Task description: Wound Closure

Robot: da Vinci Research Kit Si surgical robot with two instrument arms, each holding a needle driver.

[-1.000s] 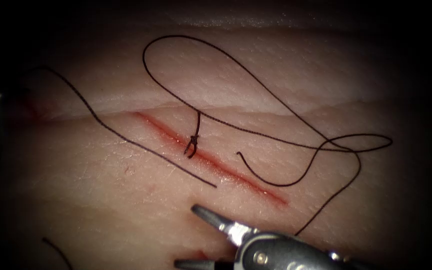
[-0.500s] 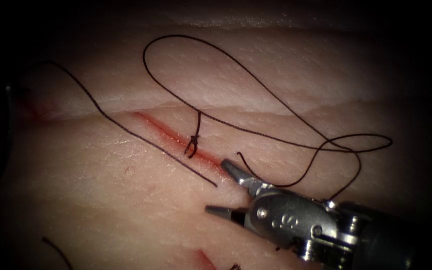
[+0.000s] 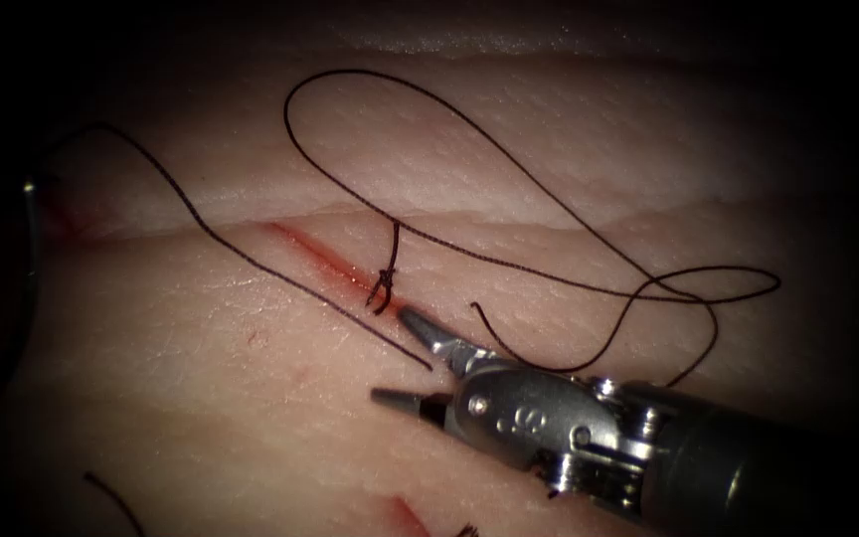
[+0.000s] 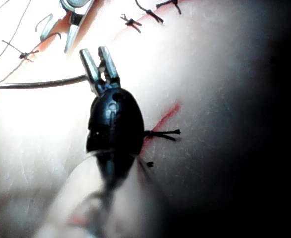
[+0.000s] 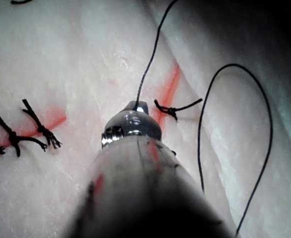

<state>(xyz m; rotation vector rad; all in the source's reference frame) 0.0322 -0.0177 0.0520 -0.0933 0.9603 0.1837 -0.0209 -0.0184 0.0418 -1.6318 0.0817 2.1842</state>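
The tissue (image 3: pixel 201 328) carries a slanting red cut (image 3: pixel 315 259) with one tied stitch knot (image 3: pixel 385 280) on it. My right tool (image 3: pixel 390 356) comes in from the lower right, open and empty. One jaw lies on the cut just below the knot. The other is left of the cut, and the free thread end (image 3: pixel 428 368) lies between them. That thread (image 3: pixel 201 229) runs up-left to the dim left edge, where the curved needle (image 3: pixel 30 239) hangs off the tissue. My left tool (image 4: pixel 99 59) is shut on the needle (image 4: pixel 46 83) near one end.
A long thread loop (image 3: pixel 469 139) lies across the tissue right of the cut and curls at the far right (image 3: pixel 738 283). Older knotted stitches (image 5: pixel 16 136) sit on another red line, and a short cut thread end (image 3: pixel 111 497) lies at the lower left.
My right tool has come up and left from the bottom edge to the cut just below the knot, jaws open throughout. The needle at the left edge has shifted slightly right.
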